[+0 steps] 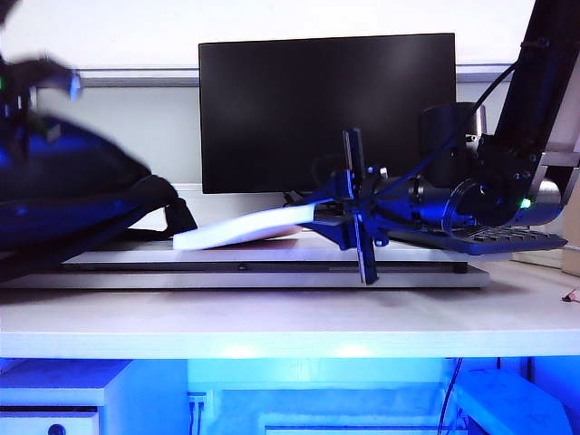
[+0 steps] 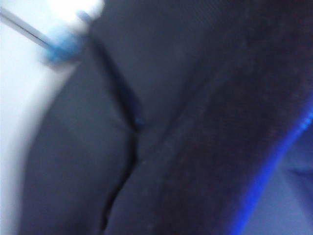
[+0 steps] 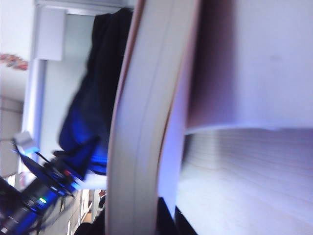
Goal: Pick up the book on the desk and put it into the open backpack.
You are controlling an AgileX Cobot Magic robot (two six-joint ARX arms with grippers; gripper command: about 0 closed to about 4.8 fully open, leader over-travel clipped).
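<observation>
The book, pale with white page edges, hangs just above the white riser, and its free end droops to the left. My right gripper is shut on its right end. In the right wrist view the page edges run straight out from between the jaws of the right gripper. The black backpack with blue trim lies at the left of the desk. My left gripper is a blur above it. The left wrist view shows mostly black backpack fabric pressed close, and the jaws themselves are hidden.
A flat white riser lies on the desk under the book. A black monitor stands behind it. A dark keyboard sits at the right under the right arm. The desk's front edge runs across the lower part of the exterior view.
</observation>
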